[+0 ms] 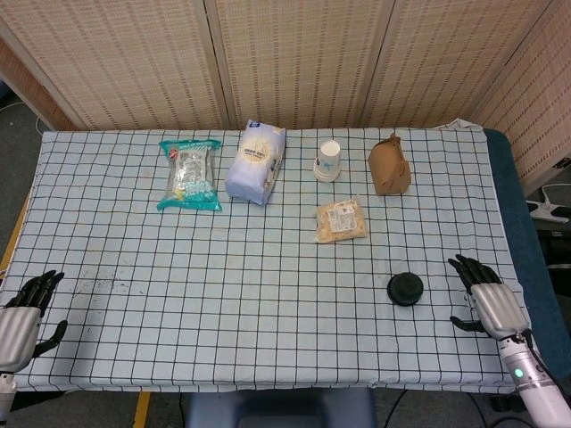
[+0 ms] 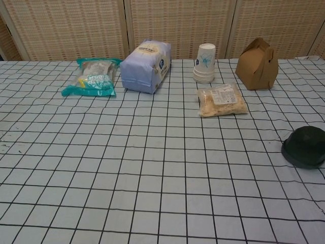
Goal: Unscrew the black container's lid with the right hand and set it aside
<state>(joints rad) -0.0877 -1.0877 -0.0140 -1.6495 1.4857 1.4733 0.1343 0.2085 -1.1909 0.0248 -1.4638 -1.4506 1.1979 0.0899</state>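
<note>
The black container (image 1: 406,288) is a low round pot with its lid on, standing on the checked tablecloth at the right front; the chest view shows the black container (image 2: 304,146) at its right edge. My right hand (image 1: 484,299) hovers over the table's right edge, a little right of the container, fingers spread and holding nothing. My left hand (image 1: 20,314) is at the front left corner, partly cut off by the frame, fingers apart and empty. Neither hand appears in the chest view.
Along the back stand a teal snack bag (image 1: 190,174), a pale blue flour bag (image 1: 255,162), stacked paper cups (image 1: 328,160) and a brown paper box (image 1: 389,165). A clear packet of snacks (image 1: 340,220) lies mid-table. Woven screens stand behind the table.
</note>
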